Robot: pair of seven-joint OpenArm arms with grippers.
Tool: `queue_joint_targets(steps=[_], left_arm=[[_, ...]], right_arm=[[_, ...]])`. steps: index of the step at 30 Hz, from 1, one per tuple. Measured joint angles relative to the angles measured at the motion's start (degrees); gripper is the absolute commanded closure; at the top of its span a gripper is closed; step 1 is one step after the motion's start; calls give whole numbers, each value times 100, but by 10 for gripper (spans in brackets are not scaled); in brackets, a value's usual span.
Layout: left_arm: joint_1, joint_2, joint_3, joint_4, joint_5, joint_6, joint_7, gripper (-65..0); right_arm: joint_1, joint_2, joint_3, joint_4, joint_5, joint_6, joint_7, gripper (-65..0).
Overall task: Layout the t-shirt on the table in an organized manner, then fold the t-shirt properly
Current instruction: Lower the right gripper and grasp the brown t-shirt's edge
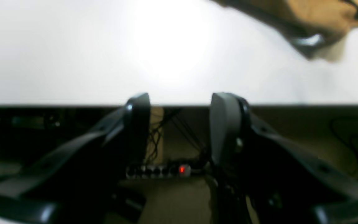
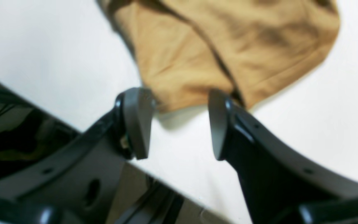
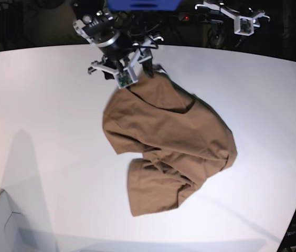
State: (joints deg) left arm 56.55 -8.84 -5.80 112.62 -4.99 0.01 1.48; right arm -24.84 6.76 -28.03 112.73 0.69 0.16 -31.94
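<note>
- on the table (image 3: pixel 43 131) the shirt (image 3: pixel 171 142) lies rumpled near the middle, one end bunched toward the far edge, the lower part doubled over itself; we judge the laying-out not yet done.
- our right gripper (image 2: pixel 179 124) sits at the far end of the shirt, its jaws spread apart with bare table between them and the cloth's edge just beyond the tips; nothing is gripped. we read this as a release or an approach at that corner, a sensible place to pull from when spreading the cloth.
- in the base view that gripper (image 3: pixel 132 65) overlaps the shirt's top edge, so we cannot tell from there whether a finger touches the fabric.
- our left gripper (image 1: pixel 180 124) hangs past the table's edge, jaws apart and empty, well clear of the shirt (image 1: pixel 315 21), which only shows as a corner at the top of its view. from the base view it (image 3: pixel 242 21) is parked high at the back, likely to stay out of the way.
- both wrist views are blurred; folds and seams are hard to read, and no collar tag can be made out.
- below the table in the left wrist view we see a power strip (image 1: pixel 158 171) with a red light, and cables, all dim.
- the doubled lower part hides which sleeve is which.
</note>
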Motion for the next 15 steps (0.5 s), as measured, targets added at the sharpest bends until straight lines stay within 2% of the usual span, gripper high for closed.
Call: queue_joint_targets(steps=[11,15], left_arm=[[-389,-2,-11,4,-2,0,0,-310],[-586,0,-9,0,-2,0,7,-310]], right_arm=[[564,-17,734,-1156,-26,-13,44,-303],[651,-15,780,-1392,-22,-13,96,-303]])
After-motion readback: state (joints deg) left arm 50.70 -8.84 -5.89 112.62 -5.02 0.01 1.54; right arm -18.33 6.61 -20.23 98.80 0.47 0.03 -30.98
